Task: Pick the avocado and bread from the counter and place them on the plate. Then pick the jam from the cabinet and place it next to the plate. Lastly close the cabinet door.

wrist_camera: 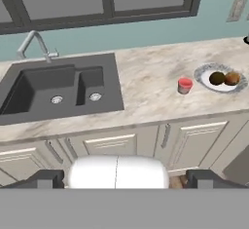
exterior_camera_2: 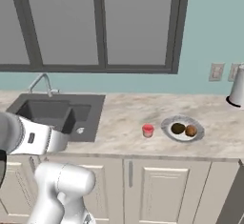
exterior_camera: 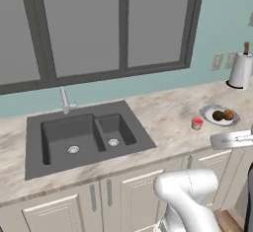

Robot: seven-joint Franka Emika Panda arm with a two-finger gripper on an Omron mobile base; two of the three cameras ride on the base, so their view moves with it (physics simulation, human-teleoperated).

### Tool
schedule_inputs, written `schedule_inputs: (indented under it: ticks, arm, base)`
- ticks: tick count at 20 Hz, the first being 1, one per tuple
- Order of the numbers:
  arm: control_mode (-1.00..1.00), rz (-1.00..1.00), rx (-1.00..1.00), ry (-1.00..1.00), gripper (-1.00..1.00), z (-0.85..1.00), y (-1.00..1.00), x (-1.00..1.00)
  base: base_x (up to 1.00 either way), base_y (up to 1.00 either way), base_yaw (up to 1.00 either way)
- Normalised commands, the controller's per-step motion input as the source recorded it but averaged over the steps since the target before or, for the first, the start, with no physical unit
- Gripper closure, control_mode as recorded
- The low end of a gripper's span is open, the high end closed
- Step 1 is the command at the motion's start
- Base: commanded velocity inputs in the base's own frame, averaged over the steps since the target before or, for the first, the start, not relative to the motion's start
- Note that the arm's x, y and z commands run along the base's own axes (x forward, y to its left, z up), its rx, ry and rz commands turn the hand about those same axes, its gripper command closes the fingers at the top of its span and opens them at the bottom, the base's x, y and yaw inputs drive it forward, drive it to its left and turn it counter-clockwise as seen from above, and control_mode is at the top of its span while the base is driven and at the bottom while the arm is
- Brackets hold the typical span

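The plate [exterior_camera: 221, 120] is seen on the counter [exterior_camera: 163, 115] to the right of the dark sink [exterior_camera: 84, 137], with the avocado [exterior_camera: 218, 115] and the bread [exterior_camera: 229, 114] lying side by side on its white centre, the avocado on the sink side. The jam [exterior_camera: 197, 123] stands upright on the counter just beside the plate, between plate and sink, apart from the plate's rim. The same layout is shown in the right base view: jam [exterior_camera_2: 148, 130], plate [exterior_camera_2: 167, 128], avocado [exterior_camera_2: 177, 128], bread [exterior_camera_2: 191, 131]. In the hand view the pincer [wrist_camera: 124, 178] is held well back from the counter, above the lower cupboard doors [wrist_camera: 116, 145]; its two dark fingers [wrist_camera: 46, 178] stand wide apart with nothing between them. A faucet [exterior_camera: 64, 100] rises behind the sink, below the window [exterior_camera: 99, 23].
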Motion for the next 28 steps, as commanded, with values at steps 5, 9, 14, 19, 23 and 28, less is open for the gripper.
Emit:
schedule_inputs:
  ticks: [5,9,14,19,23,28]
  arm:
    - [1.00,0.00,0.00,0.00,-1.00,0.00,0.00,0.00]
    - [1.00,0.00,0.00,0.00,-1.00,0.00,0.00,0.00]
    - [1.00,0.00,0.00,0.00,-1.00,0.00,0.00,0.00]
    - [1.00,0.00,0.00,0.00,-1.00,0.00,0.00,0.00]
    - [1.00,0.00,0.00,0.00,-1.00,0.00,0.00,0.00]
    - [1.00,0.00,0.00,0.00,-1.00,0.00,0.00,0.00]
  base:
    - [-0.48,-0.25,-0.48]
    - [-0.38,-0.04,-0.56]
    - [-0.25,0.00,-0.60]
    - [-0.26,0.05,-0.57]
    - [-0.26,0.08,-0.55]
    - [-0.24,0.16,-0.49]
